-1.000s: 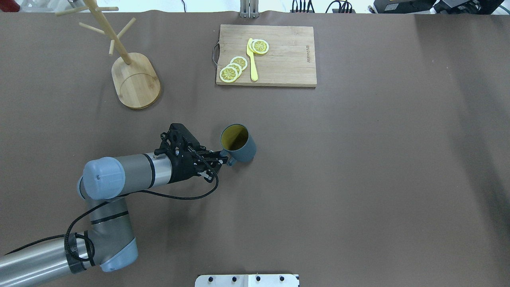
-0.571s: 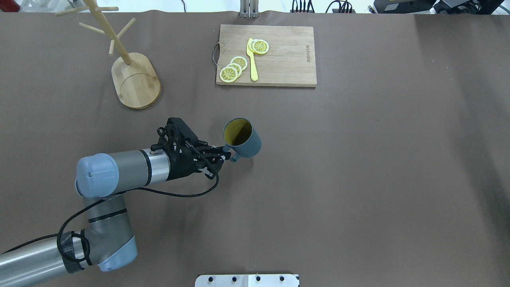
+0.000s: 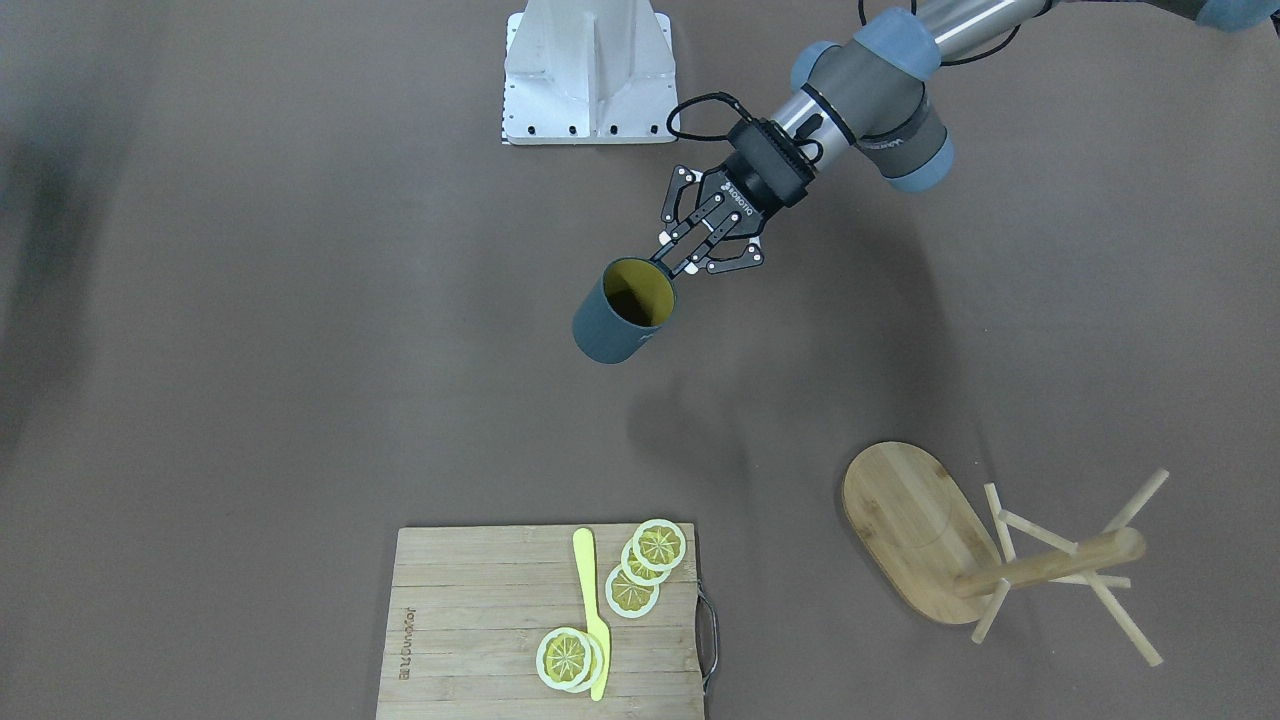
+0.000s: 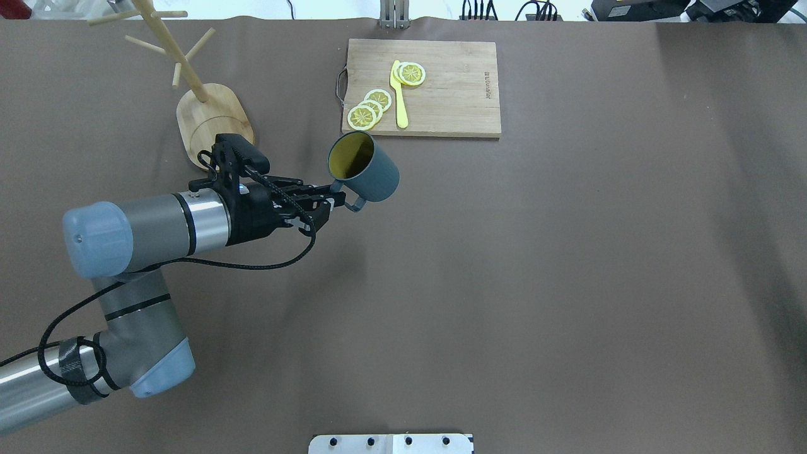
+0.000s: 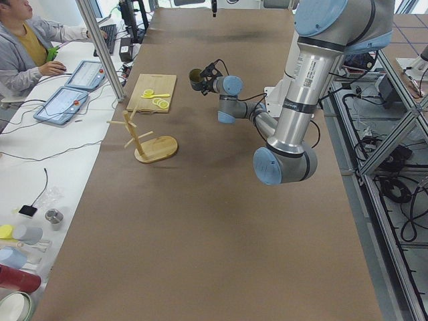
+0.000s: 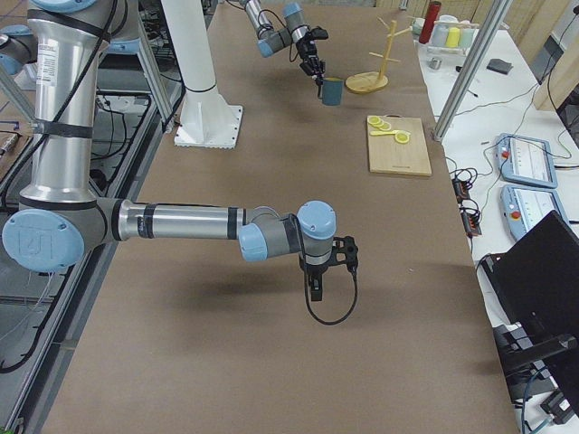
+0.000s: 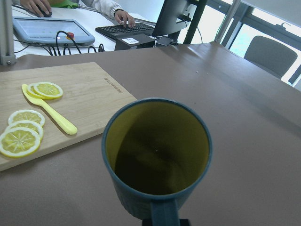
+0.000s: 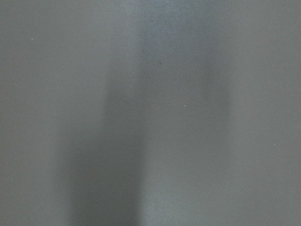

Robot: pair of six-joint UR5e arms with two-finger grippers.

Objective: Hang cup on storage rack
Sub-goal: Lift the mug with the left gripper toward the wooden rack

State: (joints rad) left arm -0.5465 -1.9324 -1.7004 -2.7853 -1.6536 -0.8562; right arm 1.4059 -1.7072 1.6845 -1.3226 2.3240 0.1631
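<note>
The slate-blue cup (image 4: 372, 176) with a yellow-olive inside hangs tilted in the air, clear of the table. My left gripper (image 4: 339, 199) is shut on its loop handle (image 4: 356, 203). The front view shows the cup (image 3: 606, 330) and the left gripper (image 3: 674, 264) as well. The left wrist view looks into the cup's mouth (image 7: 157, 155). The bamboo storage rack (image 4: 214, 123) stands at the far left, just beyond my left wrist, and it also shows in the front view (image 3: 905, 520). My right gripper (image 6: 314, 286) shows in the right side view and at the top edge of the left side view, low over bare table; I cannot tell its state.
A wooden cutting board (image 4: 441, 94) with lemon slices (image 4: 369, 108) and a yellow knife (image 4: 399, 94) lies at the far middle, just beyond the cup. The robot's base plate (image 4: 391, 443) is at the near edge. An operator (image 5: 23, 47) sits past the far edge, toward the right.
My left gripper has lifted the cup off the table and carried it away from me and to the left, toward the rack. The cup is now more tilted.
</note>
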